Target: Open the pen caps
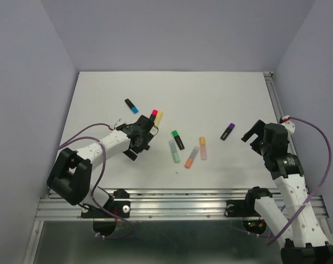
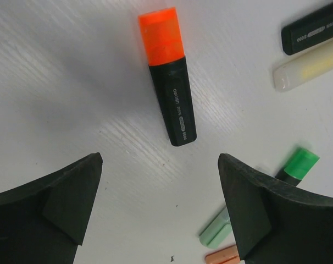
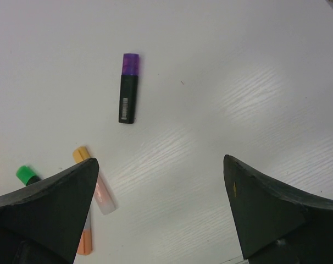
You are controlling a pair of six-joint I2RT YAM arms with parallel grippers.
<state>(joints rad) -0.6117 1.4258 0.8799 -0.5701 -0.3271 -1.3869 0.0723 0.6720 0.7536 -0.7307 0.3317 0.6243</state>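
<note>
Both arms hung over the white table (image 1: 210, 93) with nothing in their grasp. The left gripper (image 2: 160, 159) had its jaws spread wide and hovered just short of a black highlighter (image 2: 175, 104). That pen lay flat, its orange-red cap (image 2: 162, 39) pointing away from the fingers. This looked like a line-up for taking the body, leaving the cap end free for the other arm. The cap was hidden from the overhead camera by the left gripper. The right gripper (image 3: 161, 160) was equally wide open above bare tabletop. The pen with the purple cap (image 3: 131, 63) lay well ahead of it, apart from the others. This arm probably waited there so as not to crowd the left arm. In the middle, a green cap (image 2: 301, 163) and a few pastel pens (image 1: 192, 157) lay near one another, with gaps that seemed wide enough for fingers to come down either side. Every cap in view sat on its pen, so none of the opening appeared done.
</note>
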